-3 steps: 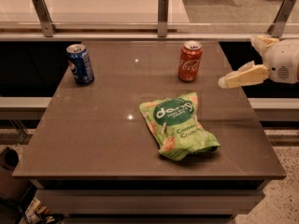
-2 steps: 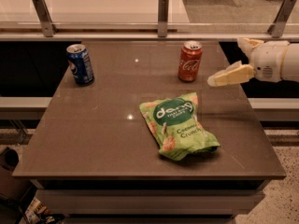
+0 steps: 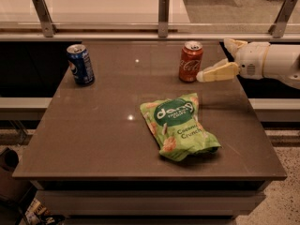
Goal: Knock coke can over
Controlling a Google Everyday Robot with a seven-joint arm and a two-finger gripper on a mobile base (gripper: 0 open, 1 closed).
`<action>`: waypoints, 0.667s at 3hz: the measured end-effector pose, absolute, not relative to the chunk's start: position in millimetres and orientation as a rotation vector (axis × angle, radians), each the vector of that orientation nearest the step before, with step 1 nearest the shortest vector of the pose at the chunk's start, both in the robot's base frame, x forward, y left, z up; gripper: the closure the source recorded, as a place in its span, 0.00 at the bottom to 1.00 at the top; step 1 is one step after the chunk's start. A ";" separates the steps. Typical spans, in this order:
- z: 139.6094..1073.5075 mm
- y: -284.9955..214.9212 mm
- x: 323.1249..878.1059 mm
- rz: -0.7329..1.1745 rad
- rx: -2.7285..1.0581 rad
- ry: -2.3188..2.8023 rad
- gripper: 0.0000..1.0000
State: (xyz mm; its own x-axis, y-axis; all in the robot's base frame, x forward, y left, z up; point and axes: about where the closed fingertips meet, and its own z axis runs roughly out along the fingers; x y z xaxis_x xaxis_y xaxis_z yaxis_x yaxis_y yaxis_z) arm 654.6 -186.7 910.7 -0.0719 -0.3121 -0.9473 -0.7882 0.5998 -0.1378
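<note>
The coke can (image 3: 191,61), orange-red with white script and a silver top, stands upright at the back right of the brown table (image 3: 93,130). My gripper (image 3: 213,59) reaches in from the right edge of the view at can height. It is open and empty. Its cream lower finger (image 3: 218,72) points left, and its tip is just right of the can's lower half, very close or just touching. The upper finger (image 3: 233,44) sits further back to the right.
A blue soda can (image 3: 80,64) stands upright at the back left. A green snack bag (image 3: 179,124) lies flat in front of the coke can. A glass railing with metal posts (image 3: 163,15) runs behind the table.
My gripper has moved left across the table's right edge toward the coke can. The can still stands upright, and nothing else moved.
</note>
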 end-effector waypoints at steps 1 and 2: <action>906.3 -180.1 669.4 0.549 -0.906 1.642 0.00; 900.5 -175.8 683.5 0.599 -0.869 1.629 0.00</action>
